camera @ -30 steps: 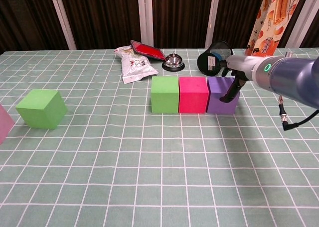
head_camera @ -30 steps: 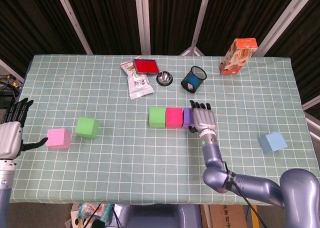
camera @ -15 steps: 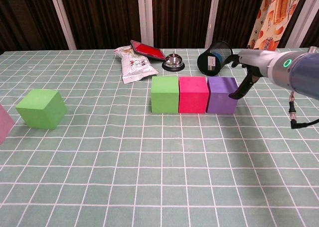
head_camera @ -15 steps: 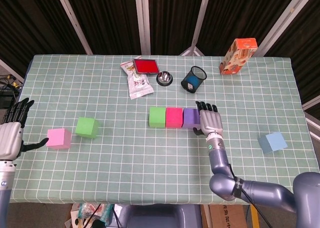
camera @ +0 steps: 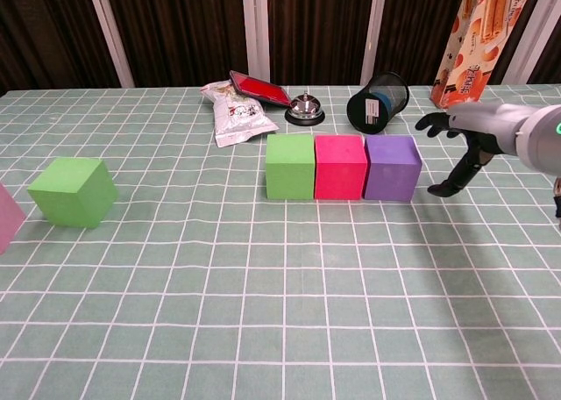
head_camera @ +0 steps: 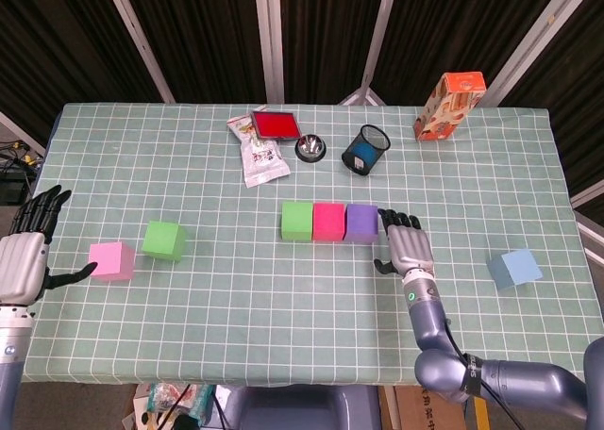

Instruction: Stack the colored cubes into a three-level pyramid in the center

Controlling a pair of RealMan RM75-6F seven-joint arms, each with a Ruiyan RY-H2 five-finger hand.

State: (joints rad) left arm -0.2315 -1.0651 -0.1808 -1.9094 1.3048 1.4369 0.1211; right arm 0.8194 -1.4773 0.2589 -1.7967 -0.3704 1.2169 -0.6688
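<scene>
A green cube, a magenta cube and a purple cube stand side by side in a row at the table's middle. My right hand hovers open just right of the purple cube, apart from it. A second green cube and a pink cube lie at the left. My left hand is open beside the pink cube, its thumb near it. A light blue cube sits at the far right.
At the back stand a snack packet, a red flat tin, a metal bell, a tipped mesh pen cup and an orange biscuit box. The green checked tablecloth covers the table.
My right hand drew back from the purple cube to the right and toward the front. The left hand barely moved. The cubes stayed put.
</scene>
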